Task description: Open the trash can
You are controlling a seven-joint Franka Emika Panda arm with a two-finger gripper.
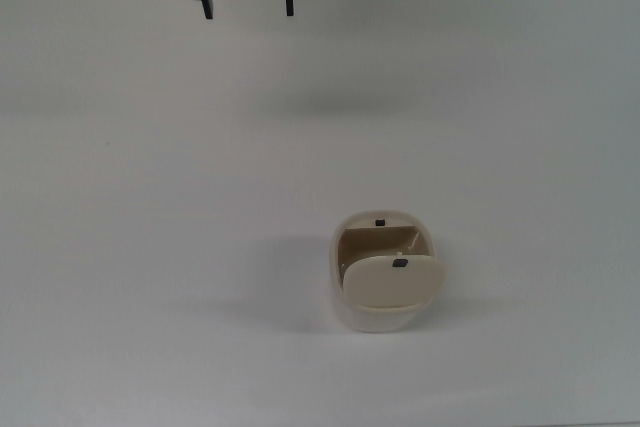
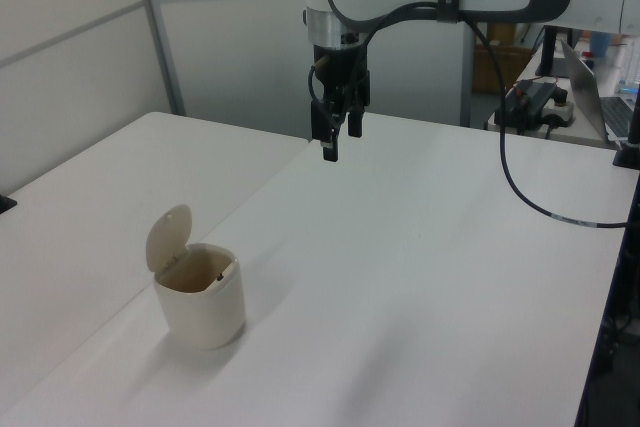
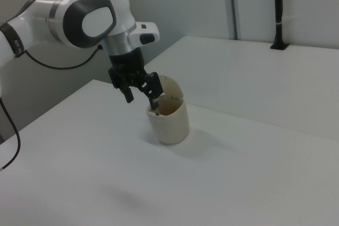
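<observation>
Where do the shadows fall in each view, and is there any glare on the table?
Top view: the trash can casts a faint shadow toward the top view's left. Left view: a soft shadow spreads around its base. Right view: its shadow falls toward the right view's right. The table looks evenly lit, without harsh glare.

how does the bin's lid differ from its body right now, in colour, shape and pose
The lid is a thin flat beige flap; the body is a paler cream-white rounded tub. The lid stands tipped up at the back rim, while the body sits upright on the table, its mouth uncovered. Each carries a small black square: the lid's and one at the body's rim. The gripper hangs far off, open.
</observation>
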